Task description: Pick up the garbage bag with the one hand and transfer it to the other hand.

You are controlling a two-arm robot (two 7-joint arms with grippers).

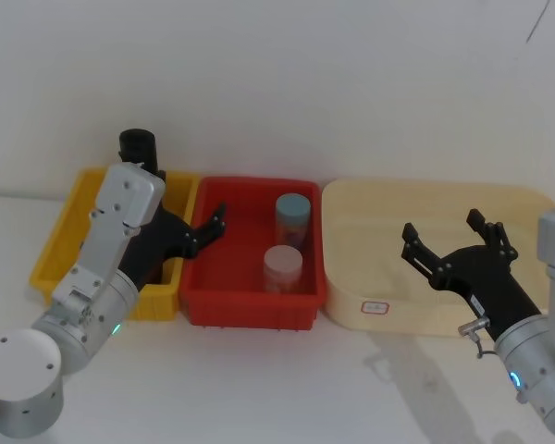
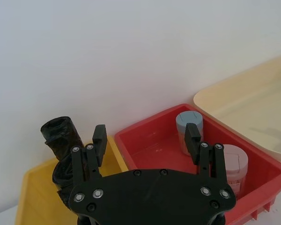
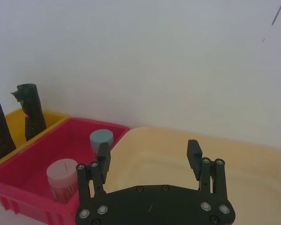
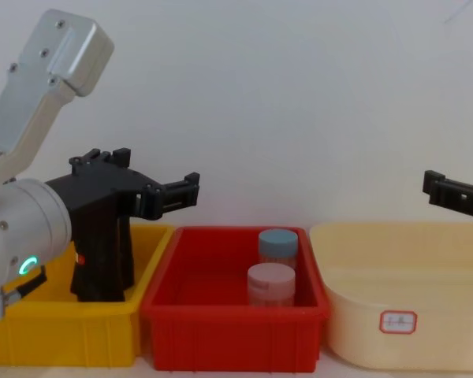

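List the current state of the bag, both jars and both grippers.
garbage bag: upright in yellow bin, ungripped.
left gripper: open, empty, near the bag.
right gripper: open, empty, over cream tub.
blue-lidded jar: upright, closed, in red bin.
pink-lidded jar: upright, closed, same bin.

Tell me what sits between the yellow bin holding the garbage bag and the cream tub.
A red bin stands there, holding a blue-lidded jar behind a pink-lidded jar. The head and chest views both show it.
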